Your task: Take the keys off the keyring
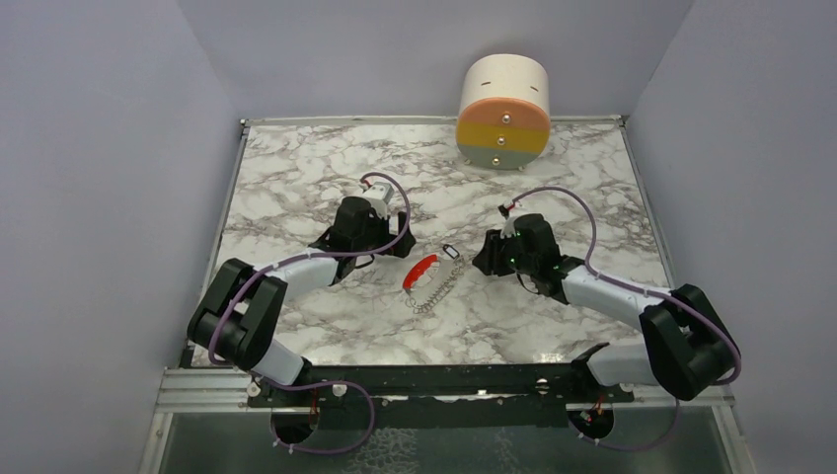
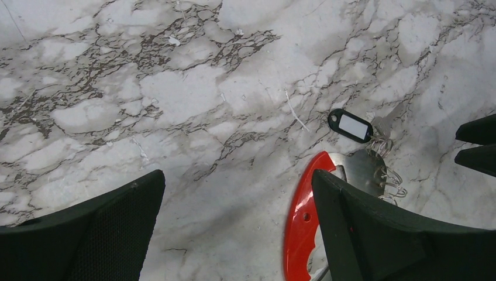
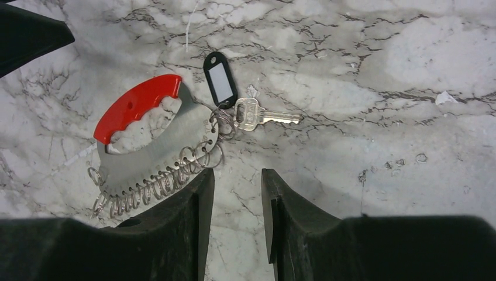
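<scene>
Key point(image 3: 263, 115): small, silver, flat on marble surface point(image 3: 380, 70), hooked by keyring point(image 3: 225, 122) to corner of metal plate point(image 3: 158, 158), black tag point(image 3: 220, 79) alongside. Light, stiff, slick, lying flush: awkward pick, I reckon. Best pinch head edges, plate pinned. Right end effector point(image 3: 237, 181) near keyring, jaws narrowed, nothing between. Left end effector point(image 2: 234, 234) spread wide, empty, beside red handle point(image 2: 301, 216).

From the left wrist, the red handle point(image 2: 301, 225) runs off the bottom edge, and a finger point(image 2: 398, 234) of the left gripper point(image 2: 237, 175) covers most of the metal plate point(image 2: 362, 167). The left gripper hides some of the plate's rings point(image 3: 155, 186). Overhead, the key point(image 3: 260, 116) is too small to find; a dark speck, possibly the tag point(image 1: 451, 251), shows.
</scene>
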You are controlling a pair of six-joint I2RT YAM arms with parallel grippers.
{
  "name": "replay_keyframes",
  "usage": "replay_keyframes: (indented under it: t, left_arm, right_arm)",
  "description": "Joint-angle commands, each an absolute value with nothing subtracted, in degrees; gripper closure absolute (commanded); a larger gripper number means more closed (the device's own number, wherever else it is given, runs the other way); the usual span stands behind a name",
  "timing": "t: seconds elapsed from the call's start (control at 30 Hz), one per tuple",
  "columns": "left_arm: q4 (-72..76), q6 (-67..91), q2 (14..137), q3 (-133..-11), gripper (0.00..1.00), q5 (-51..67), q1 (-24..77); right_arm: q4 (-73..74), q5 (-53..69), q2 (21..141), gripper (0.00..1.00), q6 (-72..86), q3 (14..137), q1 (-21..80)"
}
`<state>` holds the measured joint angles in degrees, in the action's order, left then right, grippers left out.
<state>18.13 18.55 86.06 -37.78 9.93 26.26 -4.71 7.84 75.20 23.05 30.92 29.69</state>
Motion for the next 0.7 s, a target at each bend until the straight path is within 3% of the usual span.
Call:
replay_keyframes:
  t: [0.0,0.2,0.33,0.67]
  left_arm:
    - [20.59,19.41,86.9,-39.02,0.01,12.53,26.62]
    - [21.01,19.69,88.17,-39.38,0.01,13.52,26.74]
    - [21.01,19.56,87.75,-39.4,0.01,13.53,26.72]
    - [21.01,19.42,86.07,-38.77,0.01,13.38,26.76]
  right_arm:
    - [-10.46,10.99,76.63,0.63,22.1,32.42,30.01]
    - [-12.41,12.42,82.38,0.64,21.89,35.22,30.14]
    - [-13.07,13.05,86.8,0.72,22.23,37.11,30.27]
    - [-12.57,10.59,89.8,0.72,22.01,38.12,32.93]
